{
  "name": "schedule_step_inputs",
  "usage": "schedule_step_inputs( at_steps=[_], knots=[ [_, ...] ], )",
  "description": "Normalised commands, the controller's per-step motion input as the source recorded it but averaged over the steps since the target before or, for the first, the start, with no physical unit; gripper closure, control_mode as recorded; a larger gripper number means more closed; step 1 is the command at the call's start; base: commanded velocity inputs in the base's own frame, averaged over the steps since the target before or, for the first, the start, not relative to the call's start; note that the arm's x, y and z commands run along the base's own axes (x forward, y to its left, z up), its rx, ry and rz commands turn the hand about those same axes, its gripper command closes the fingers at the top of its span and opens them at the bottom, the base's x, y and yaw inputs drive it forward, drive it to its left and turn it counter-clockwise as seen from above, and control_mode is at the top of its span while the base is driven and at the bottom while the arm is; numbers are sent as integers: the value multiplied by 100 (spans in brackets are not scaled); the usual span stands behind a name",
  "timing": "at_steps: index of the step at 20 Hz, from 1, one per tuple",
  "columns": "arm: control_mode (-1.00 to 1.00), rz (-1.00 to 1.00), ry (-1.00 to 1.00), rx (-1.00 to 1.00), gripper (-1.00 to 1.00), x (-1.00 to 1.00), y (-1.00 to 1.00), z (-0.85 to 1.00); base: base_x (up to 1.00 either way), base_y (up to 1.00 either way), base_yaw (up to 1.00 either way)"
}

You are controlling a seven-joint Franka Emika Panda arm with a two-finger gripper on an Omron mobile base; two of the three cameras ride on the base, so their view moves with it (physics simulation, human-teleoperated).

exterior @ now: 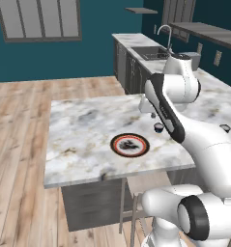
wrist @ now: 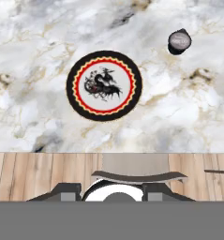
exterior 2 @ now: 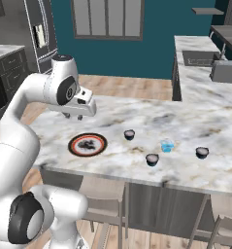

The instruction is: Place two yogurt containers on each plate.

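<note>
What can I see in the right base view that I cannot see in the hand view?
The right base view alone shows the pale blue yogurt tub, two more dark yogurt tubs, the fridge and the sink. The hand view alone shows the plate's dragon-like picture. Both show the patterned plate, bare, one dark tub beside it, and the marble counter.

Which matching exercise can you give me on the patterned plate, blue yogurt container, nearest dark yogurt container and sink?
Things:
1. patterned plate
2. blue yogurt container
3. dark yogurt container nearest the plate
4. sink

Descriptions:
A. pale, translucent
B. grey, recessed
C. flat, nothing on it
D. round, pale top

Pairs: 1-C, 2-A, 3-D, 4-B
</note>
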Motion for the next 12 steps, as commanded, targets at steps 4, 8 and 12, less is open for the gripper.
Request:
schedule_step_inputs(
  at_steps=[4,8,12],
  knots=[
    [-100,1,0,0,-100,-2,-6,-8,0,0,0],
    [-100,3,0,0,-100,0,-61,-21,0,0,0],
    [-100,0,0,0,-100,7,-79,-29,0,0,0]
  ],
)
